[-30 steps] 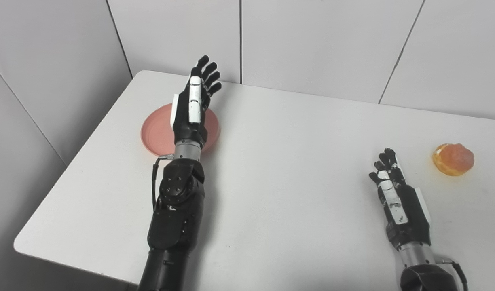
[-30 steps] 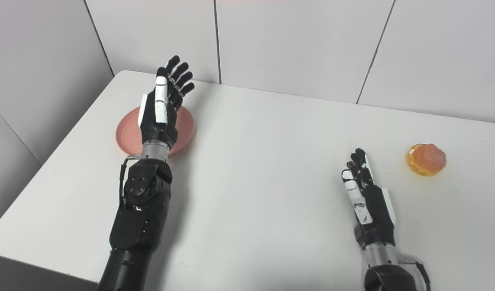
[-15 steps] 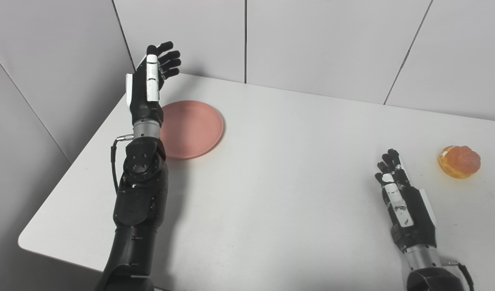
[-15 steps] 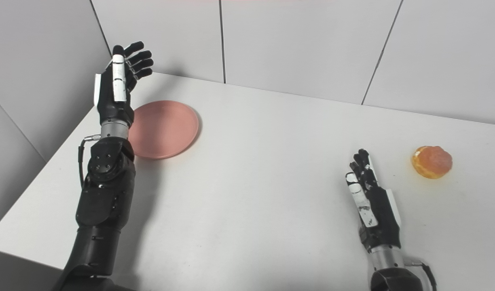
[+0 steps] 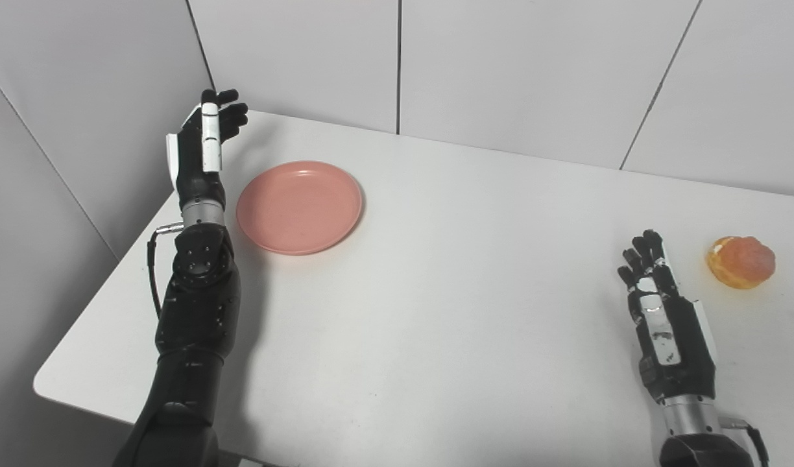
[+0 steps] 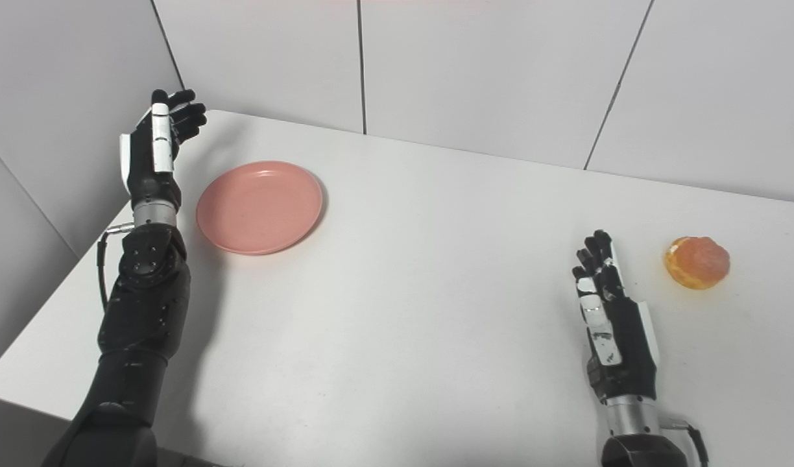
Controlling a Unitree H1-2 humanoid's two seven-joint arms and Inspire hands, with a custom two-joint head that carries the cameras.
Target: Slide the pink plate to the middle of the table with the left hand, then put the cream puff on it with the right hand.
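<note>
The pink plate [image 5: 300,207] lies flat on the white table [image 5: 436,292] at its far left. My left hand [image 5: 201,153] is raised just left of the plate, near the table's left edge, open and empty, with the fingers curled forward a little; it is clear of the plate. The cream puff [image 5: 741,261], orange and glazed, sits at the table's right side. My right hand [image 5: 660,311] rests open and empty on the table, a little left of and nearer than the puff, apart from it.
Grey wall panels [image 5: 501,65] stand right behind the table and along its left side, close to my left hand. The table's front edge [image 5: 111,405] runs across the lower left.
My left hand has swung left from over the plate to beside its left rim, so the whole plate shows. The plate and puff stay put. The camera has shifted a little.
</note>
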